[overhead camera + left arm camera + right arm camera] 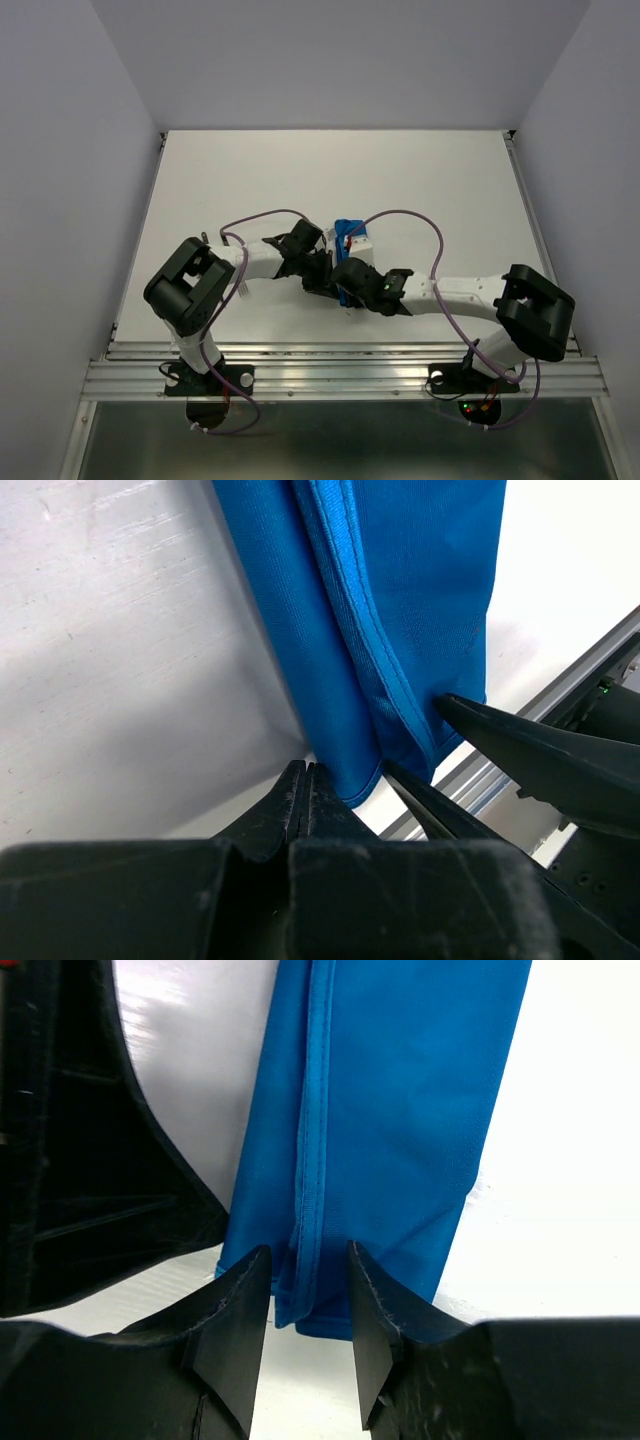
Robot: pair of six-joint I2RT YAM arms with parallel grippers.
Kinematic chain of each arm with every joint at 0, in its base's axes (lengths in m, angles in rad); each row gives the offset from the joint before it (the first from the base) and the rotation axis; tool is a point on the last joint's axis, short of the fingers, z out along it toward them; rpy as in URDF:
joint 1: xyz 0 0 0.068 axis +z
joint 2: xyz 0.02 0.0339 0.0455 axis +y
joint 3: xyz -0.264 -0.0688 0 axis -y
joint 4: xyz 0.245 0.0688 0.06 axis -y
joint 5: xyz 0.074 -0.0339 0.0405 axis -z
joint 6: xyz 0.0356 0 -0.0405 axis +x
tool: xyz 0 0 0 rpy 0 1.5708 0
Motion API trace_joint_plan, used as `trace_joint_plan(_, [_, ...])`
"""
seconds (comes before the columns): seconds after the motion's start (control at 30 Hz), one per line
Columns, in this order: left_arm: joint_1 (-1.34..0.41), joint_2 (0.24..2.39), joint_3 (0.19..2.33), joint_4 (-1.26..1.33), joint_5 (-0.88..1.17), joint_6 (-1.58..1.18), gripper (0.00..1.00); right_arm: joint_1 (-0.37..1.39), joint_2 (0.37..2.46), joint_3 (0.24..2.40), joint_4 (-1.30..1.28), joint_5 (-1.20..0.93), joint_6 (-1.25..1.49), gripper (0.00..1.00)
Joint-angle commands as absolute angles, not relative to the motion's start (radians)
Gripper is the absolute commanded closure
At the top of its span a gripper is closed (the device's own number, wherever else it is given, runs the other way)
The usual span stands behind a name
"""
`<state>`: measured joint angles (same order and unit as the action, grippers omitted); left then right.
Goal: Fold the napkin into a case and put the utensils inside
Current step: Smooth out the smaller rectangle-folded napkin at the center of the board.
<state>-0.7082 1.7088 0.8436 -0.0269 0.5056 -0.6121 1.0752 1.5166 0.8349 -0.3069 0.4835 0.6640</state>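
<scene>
At the napkin's (400, 1110) near end:
Thin, limp cloth; I'd pinch its stitched hem (312, 1160). Right gripper (305, 1260) spread astride it, left gripper (303, 775) pressed together alongside.

Table (300, 170): I find open passage across the upper half of the top view and along both side margins above the elbows. The centre is crowded. My left gripper (305, 790), fingers pressed together, and my right gripper (308, 1300) crowd the lower end of the case (390, 1110). Only its hem lies between my right fingers. Cables (265, 213) arch above both forearms.
</scene>
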Motion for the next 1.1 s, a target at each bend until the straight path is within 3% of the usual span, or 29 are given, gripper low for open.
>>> trace_joint_plan(0.0, [-0.716,1.715,0.834,-0.008,0.528,-0.617,1.00,1.086,1.548,0.841,-0.310,0.526,0.687,0.59])
trace_joint_plan(0.23, [-0.719,1.723,0.830,0.017,0.531,-0.620,1.00,1.095,1.595,0.845,-0.302,0.541,0.696,0.64])
trace_joint_plan(0.37, [-0.721,1.726,0.822,0.028,0.537,-0.623,1.00,1.095,1.588,0.842,-0.298,0.551,0.706,0.85])
trace_joint_plan(0.53, [-0.723,1.735,0.818,0.044,0.549,-0.627,1.00,1.095,1.537,0.838,-0.288,0.569,0.713,0.99])
trace_joint_plan(1.07, [-0.732,1.755,0.819,0.066,0.560,-0.635,1.00,1.095,1.539,0.885,-0.268,0.578,0.699,0.99])
